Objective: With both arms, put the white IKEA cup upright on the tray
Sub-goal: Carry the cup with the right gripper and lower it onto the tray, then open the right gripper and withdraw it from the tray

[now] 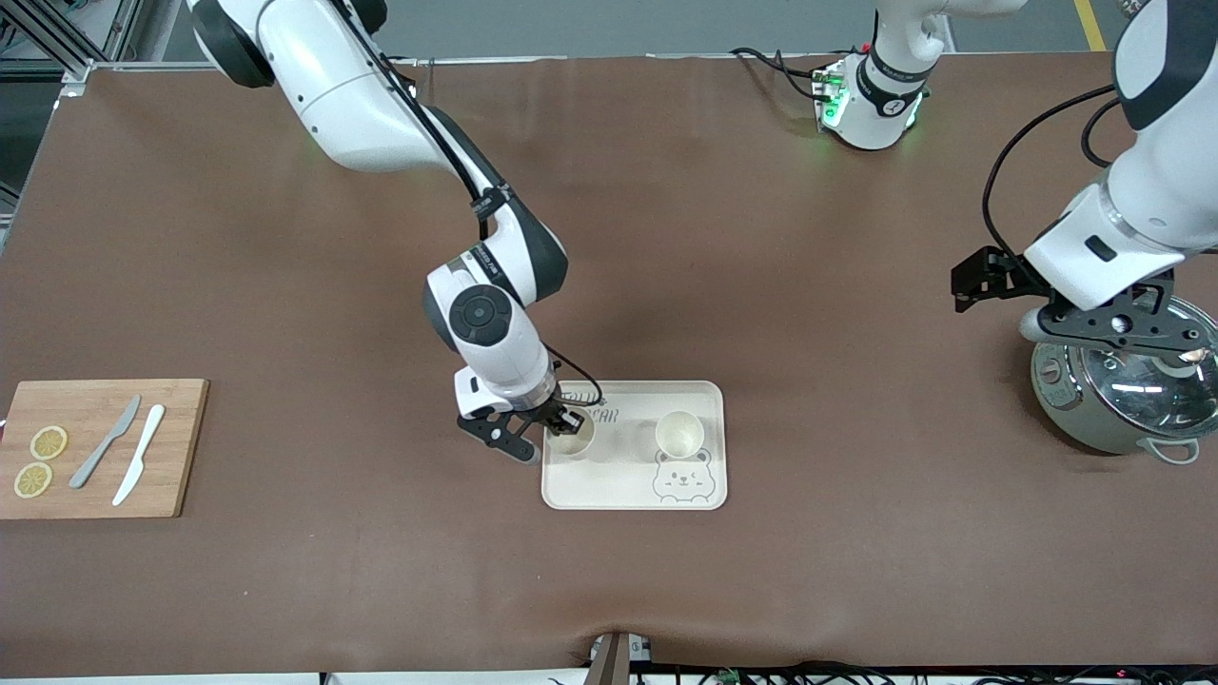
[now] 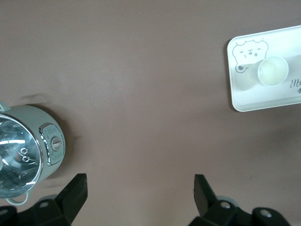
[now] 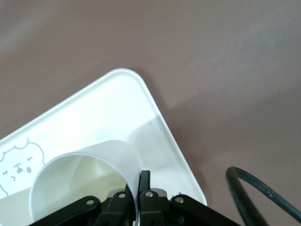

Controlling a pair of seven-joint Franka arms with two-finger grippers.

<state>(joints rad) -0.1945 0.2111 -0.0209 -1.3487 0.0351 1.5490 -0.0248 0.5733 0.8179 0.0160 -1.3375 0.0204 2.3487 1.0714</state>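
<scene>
Tray (image 1: 628,490) sits nearest you, its print partly hidden by the right gripper (image 1: 569,426) | that gripper's fingers pinch the rim of a white cup (image 3: 80,181) held upright just above the tray, mouth up | second cup (image 1: 679,433) upright beside it | left gripper (image 2: 138,188) spread wide, holding nothing, over the pot (image 1: 1123,404).

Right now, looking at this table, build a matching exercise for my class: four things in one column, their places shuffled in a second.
Things:
1. right hand
2. left hand
3. free cup
4. lemon slices

Places:
A. on the wooden board
B. upright on the tray, above the bear face
C. over the pot
D. pinching a cup's rim just above the tray

Pairs: 1-D, 2-C, 3-B, 4-A
</scene>
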